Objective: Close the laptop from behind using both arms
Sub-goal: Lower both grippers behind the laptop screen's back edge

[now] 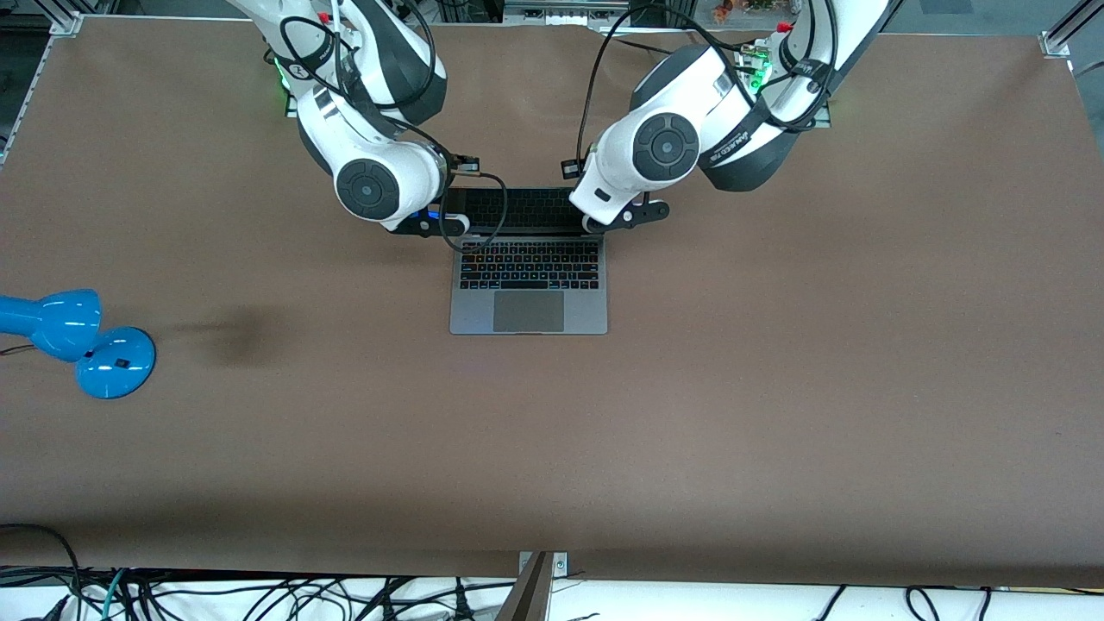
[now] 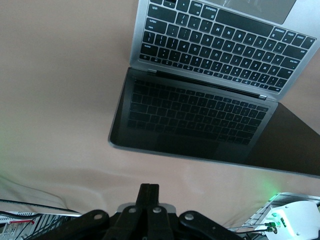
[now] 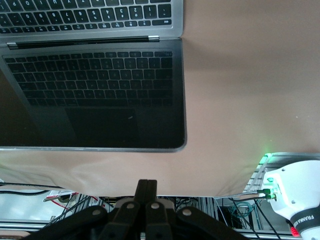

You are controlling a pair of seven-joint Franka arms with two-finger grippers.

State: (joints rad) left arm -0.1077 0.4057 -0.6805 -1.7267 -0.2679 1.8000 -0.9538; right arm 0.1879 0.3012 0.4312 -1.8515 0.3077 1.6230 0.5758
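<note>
Working across the front view from the lamp's end, I am noting the blue lamp lying on the table, well apart from everything, so it is not mattering to this job. Next I am looking at the right arm, which is reaching down from its base so that the right gripper is sitting just above the lid's top edge, toward that arm's end of the screen; its fingers are pressed together on nothing, which I take to be deliberate, since a blunt shut tip is better for pushing a thin lid than for pinching it. The laptop is standing open in the middle of the table, nearer the arms' bases than the front camera, with its keyboard and trackpad facing that camera and the dark screen tilted up, mirroring the keys. The left arm is mirroring its partner: the left gripper is likewise shut on nothing, poised over the lid's edge at its own end. I judge that I am placing both tips on the lid's back so the push comes evenly and the hinge does not twist. The lid is not yet coming down, so the closing itself is still ahead.
</note>
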